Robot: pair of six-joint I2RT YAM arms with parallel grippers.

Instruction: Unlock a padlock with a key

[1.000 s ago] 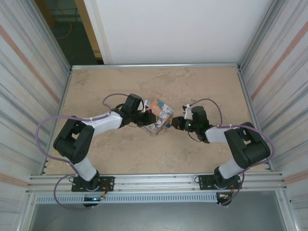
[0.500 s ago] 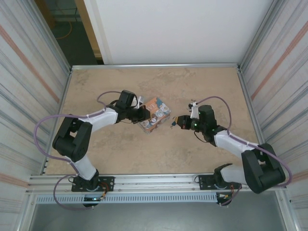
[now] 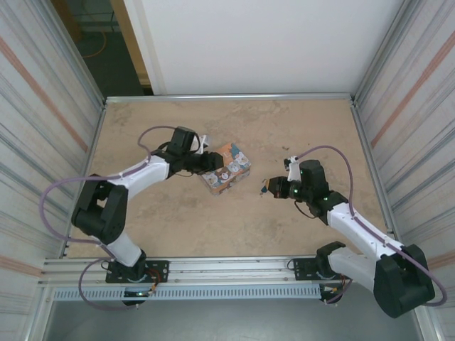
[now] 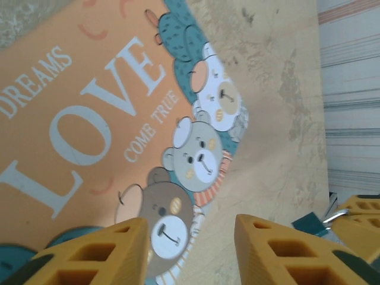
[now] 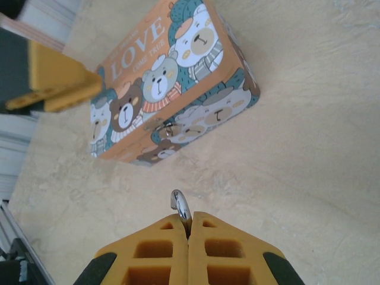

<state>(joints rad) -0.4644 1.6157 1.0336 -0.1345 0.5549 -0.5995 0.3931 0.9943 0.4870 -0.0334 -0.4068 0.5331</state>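
My right gripper (image 5: 189, 218) is shut on the padlock; its thin silver shackle (image 5: 180, 205) curls out from between the fingers and its body is hidden there. In the top view this gripper (image 3: 266, 188) hangs a little right of the orange "LOVE" tin (image 3: 226, 169). The left wrist view catches the padlock's teal body (image 4: 309, 224) beside the right gripper's yellow fingers (image 4: 359, 208). My left gripper (image 4: 190, 228) is open above the tin's lid (image 4: 89, 124), nothing between its fingers (image 4: 101, 249). From above, the left gripper (image 3: 208, 162) sits at the tin's left end.
The tin lies flat on the tan table (image 3: 178, 213), its silver hasp (image 5: 169, 127) facing my right gripper. A yellow finger of the left gripper (image 5: 59, 83) shows beyond the tin. Corrugated walls (image 3: 405, 106) close in both sides, with an aluminium rail (image 3: 227, 266) along the near edge.
The right gripper has drawn back to the right, away from the tin, with the padlock in it. The tin has moved back left and down to the table, and the left gripper has pulled back left.
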